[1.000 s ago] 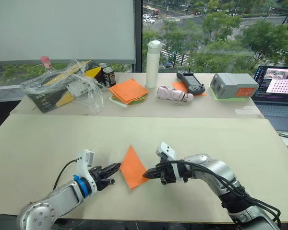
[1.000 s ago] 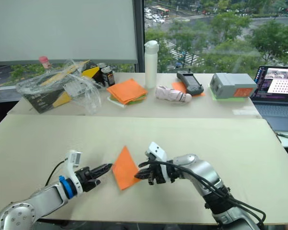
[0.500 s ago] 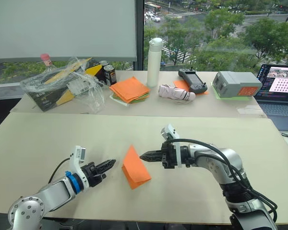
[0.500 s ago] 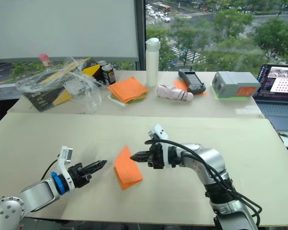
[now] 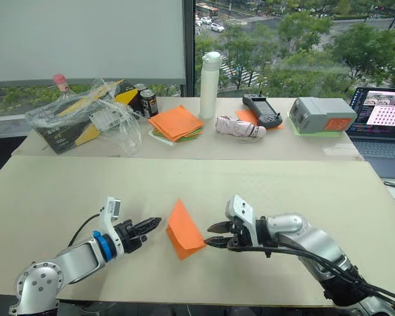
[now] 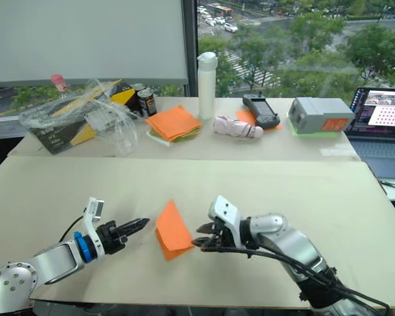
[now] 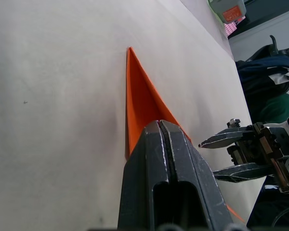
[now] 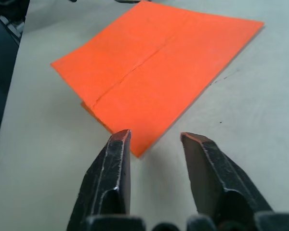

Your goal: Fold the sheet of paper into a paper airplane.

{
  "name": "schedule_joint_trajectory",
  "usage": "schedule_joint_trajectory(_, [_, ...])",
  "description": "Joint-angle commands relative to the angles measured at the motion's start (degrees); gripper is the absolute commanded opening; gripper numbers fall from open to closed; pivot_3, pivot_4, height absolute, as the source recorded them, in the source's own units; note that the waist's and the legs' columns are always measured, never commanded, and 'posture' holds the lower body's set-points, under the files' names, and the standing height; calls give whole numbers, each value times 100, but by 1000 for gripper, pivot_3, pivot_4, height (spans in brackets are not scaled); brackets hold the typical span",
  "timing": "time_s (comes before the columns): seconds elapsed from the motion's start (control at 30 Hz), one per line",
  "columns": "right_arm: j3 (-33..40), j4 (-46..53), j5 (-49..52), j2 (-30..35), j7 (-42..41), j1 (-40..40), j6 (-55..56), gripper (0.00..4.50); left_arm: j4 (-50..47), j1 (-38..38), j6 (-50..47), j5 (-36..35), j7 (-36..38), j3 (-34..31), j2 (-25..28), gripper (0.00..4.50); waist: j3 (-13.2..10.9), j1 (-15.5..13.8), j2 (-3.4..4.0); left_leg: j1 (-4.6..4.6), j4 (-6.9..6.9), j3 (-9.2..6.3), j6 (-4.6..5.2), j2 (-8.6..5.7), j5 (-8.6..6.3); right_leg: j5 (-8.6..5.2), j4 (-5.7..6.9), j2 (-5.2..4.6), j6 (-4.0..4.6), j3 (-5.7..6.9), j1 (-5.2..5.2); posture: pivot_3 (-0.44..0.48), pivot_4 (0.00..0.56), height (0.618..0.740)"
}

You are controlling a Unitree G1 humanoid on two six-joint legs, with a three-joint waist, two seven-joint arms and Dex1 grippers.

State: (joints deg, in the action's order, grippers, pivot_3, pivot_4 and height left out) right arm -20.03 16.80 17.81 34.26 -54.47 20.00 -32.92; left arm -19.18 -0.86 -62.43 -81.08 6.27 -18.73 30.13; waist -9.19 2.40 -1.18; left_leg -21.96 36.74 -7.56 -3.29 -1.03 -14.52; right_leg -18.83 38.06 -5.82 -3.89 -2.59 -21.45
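— Gaping a little, the right gripper: fingers parted, their tips just short of the folded sheet of paper. The left?

— Left gripper pressed together, holding nothing, near the sheet's other edge.

— And the sheet?

— Propped up on the near table, between both grippers, a crease across it.

Head views high; wrist views low, near table

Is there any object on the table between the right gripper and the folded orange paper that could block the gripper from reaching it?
No, nothing visible is in the way. The right gripper is open and points at the near corner of the sheet of paper, with only bare table in between.
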Motion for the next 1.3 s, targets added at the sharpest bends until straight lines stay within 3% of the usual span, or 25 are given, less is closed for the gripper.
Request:
schedule_joint_trajectory(0.03, [44, 96, -108, 12, -157, -28, 529, 1871, 34, -101, 20, -123, 95, -2, 103, 0, 0, -8, 0, 0, 0, -1, 0, 0, 0, 0, -1, 0, 0, 1, 1, 0, 150, 740])
schedule_joint_trajectory(0.63, [135, -48, -180, -60, -263, -41, 636, 1871, 311, -451, -97, -838, 18, 223, 282, 0, 0, -6, 0, 0, 5, -2, 0, 0, 0, 0, 0, -1, 0, 1, 3, 0, 150, 740])
schedule_joint_trajectory(1.07, [111, 582, -383, 156, -364, -307, 1086, 1871, 422, -395, -73, -703, 23, 372, 401, 0, 0, 1, 0, 1, 8, -2, 0, -1, 0, 0, 3, 0, 0, 1, 3, 0, 150, 740])
schedule_joint_trajectory(1.3, [-70, 395, -892, 71, -166, -303, 1737, 1871, 464, -414, -67, -677, 14, 393, 433, 0, 0, -3, 0, 2, 10, -2, 0, -1, 0, 0, 3, 0, 0, 1, 5, 0, 150, 740])
